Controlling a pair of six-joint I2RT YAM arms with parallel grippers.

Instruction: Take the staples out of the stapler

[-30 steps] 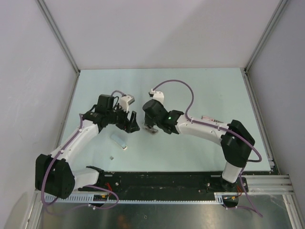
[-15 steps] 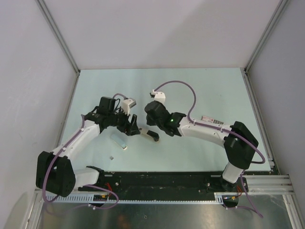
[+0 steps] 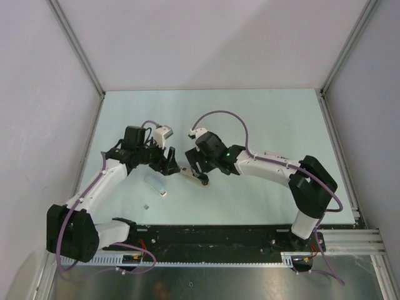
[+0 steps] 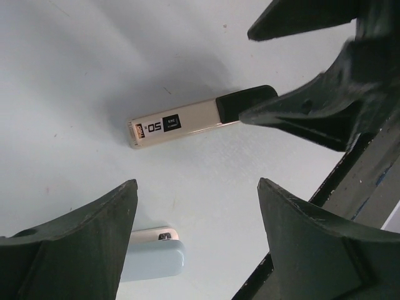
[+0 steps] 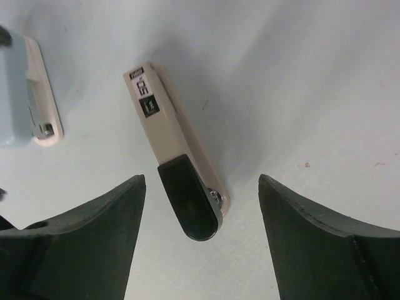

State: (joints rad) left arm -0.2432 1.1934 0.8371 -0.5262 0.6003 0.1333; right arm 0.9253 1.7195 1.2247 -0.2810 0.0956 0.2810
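The stapler (image 3: 195,177) lies flat on the pale table, a slim beige bar with a black cap at one end. In the right wrist view the stapler (image 5: 178,159) points away from me, its black end between the tips of my open right gripper (image 5: 201,178), touching neither finger. My right gripper (image 3: 199,170) hovers just above it. My left gripper (image 3: 173,164) is open too, a little to the left. In the left wrist view the stapler (image 4: 187,120) lies beyond my left gripper (image 4: 197,184), with the right arm's fingers (image 4: 312,106) over its black end.
A short pale blue-white block (image 3: 156,185) lies left of the stapler, close to the left fingers (image 4: 150,259). A tiny grey piece (image 3: 146,205) sits nearer the front edge. A flat pinkish box (image 3: 275,155) shows behind the right arm. Grey walls enclose the table.
My right gripper has opened and let go of the stapler, which now lies on the table. The right wrist has come down and turned. The left gripper has stayed about where it was.
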